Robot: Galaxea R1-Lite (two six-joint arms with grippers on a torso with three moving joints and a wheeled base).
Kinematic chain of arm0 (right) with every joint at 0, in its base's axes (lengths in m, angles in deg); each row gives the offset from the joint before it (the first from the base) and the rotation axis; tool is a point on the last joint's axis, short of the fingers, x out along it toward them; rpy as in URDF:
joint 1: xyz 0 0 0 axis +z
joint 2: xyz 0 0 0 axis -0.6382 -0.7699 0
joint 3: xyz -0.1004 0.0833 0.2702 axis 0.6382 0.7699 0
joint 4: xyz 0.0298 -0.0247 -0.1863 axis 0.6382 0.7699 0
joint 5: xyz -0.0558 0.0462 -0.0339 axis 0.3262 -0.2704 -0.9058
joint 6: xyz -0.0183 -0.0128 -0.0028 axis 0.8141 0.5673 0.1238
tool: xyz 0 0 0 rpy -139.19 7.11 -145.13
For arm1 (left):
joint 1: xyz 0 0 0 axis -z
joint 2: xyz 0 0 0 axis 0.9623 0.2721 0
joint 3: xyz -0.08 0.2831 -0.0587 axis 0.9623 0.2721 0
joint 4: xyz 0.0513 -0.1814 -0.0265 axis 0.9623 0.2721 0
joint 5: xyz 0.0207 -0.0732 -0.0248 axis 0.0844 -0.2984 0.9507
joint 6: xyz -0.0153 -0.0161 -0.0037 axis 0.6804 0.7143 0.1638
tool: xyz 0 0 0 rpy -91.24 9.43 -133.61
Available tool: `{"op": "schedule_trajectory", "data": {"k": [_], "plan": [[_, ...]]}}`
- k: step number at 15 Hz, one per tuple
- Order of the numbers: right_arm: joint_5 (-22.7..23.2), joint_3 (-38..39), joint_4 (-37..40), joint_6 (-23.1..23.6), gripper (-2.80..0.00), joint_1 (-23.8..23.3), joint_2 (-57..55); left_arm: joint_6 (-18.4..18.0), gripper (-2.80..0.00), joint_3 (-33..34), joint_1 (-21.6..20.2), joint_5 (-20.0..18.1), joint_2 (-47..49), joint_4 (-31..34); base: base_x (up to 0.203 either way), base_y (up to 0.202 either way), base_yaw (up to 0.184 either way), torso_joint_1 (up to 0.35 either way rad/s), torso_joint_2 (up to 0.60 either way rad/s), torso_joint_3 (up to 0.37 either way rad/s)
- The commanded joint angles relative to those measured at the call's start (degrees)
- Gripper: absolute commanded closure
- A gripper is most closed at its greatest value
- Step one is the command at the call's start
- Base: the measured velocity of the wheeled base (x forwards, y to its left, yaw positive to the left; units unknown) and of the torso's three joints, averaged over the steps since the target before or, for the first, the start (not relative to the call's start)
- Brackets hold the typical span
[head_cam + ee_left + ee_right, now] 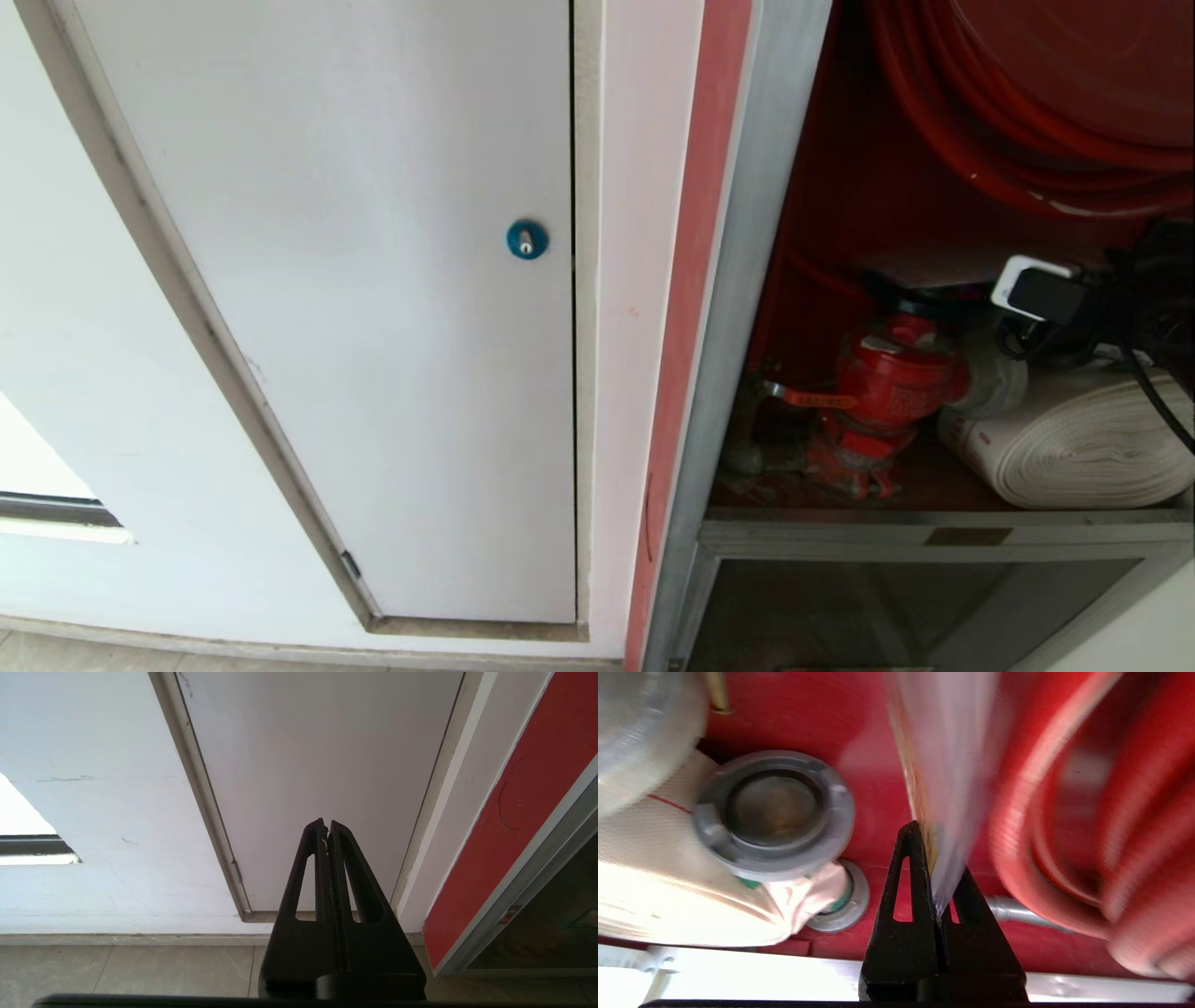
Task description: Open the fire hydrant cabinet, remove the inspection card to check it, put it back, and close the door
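Note:
The fire hydrant cabinet (pixel 747 280) stands open at the right, showing its red interior, a red valve (pixel 887 383), a white rolled hose (pixel 1083 448) and a red hose reel (pixel 1027 112). My right arm (pixel 1139 299) reaches into it from the right. In the right wrist view my right gripper (pixel 930 849) is shut on the inspection card (pixel 943 765), a blurred pale sheet with a yellow edge, held between the reel hose (pixel 1064 812) and a grey hose coupling (pixel 775 812). The door is out of view. My left gripper (pixel 325 823) is parked, shut and empty.
A plain white door with a blue round lock (pixel 527 239) fills the wall to the left of the cabinet. Below the cabinet's shelf is a smaller dark glass panel (pixel 896 607). Tiled floor (pixel 117 970) runs along the wall's foot.

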Motion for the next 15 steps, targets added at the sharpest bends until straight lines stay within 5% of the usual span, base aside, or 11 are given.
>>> {"op": "schedule_trajectory", "data": {"k": [1,14,15], "plan": [[0.0,0.1,-0.1,0.5,0.00,-0.1,2.1,0.0,0.00,0.0,0.0,0.0,0.0,0.0,0.000,0.000,0.000,0.000,0.00,0.000],[0.2,3.7,0.2,0.5,0.00,-0.1,2.4,0.0,0.00,0.0,0.0,0.0,0.0,0.0,0.000,0.000,0.000,0.000,0.00,0.000],[0.3,3.7,0.2,0.5,-1.30,-0.1,2.4,0.0,0.00,0.0,0.0,0.0,0.0,0.0,0.000,0.000,0.000,0.000,0.00,0.000]]}}
